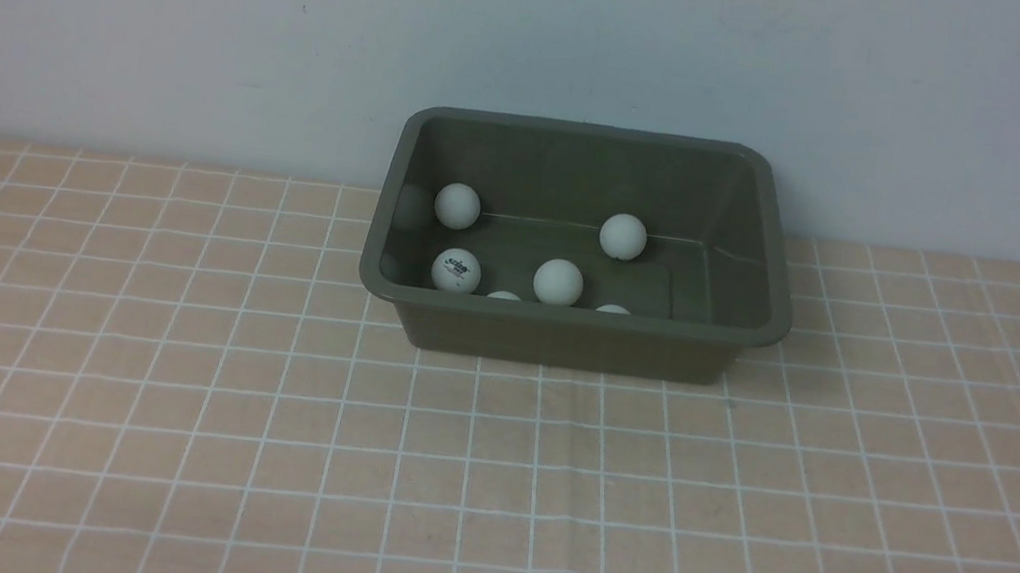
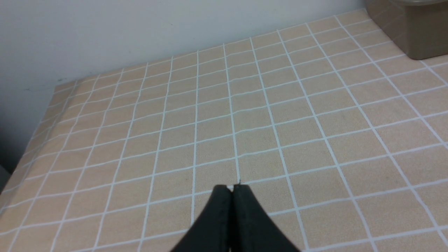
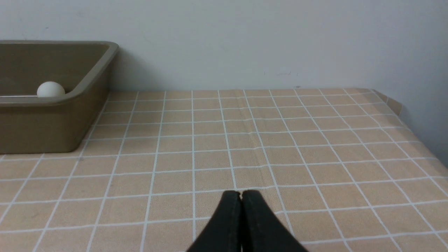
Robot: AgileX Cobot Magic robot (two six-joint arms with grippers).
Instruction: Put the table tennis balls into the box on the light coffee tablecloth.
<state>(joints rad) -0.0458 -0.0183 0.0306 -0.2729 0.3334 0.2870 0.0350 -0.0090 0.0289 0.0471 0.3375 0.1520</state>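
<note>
Ahead of both grippers, the box point(image 1: 567, 336) is sitting upright on the light coffee tablecloth point(image 1: 480, 484), its open top facing up and its long axis running crosswise to the robot, parallel to the pale wall point(image 1: 208, 9) just behind it. Table tennis balls point(image 1: 558, 282) are lying on its floor: four are showing whole in the front view, one of them with a dark printed mark, and two more are peeking over the near rim.

The left gripper point(image 2: 231, 189) is hanging above bare cloth with its black jaws pressed together, gripping nothing; the box is lying well ahead of it and off to its right, only a corner showing in its wrist view. The right gripper point(image 3: 240, 194) is likewise clenched and empty over the cloth, with the box ahead and to its left, one ball showing above the rim in its wrist view.
</note>
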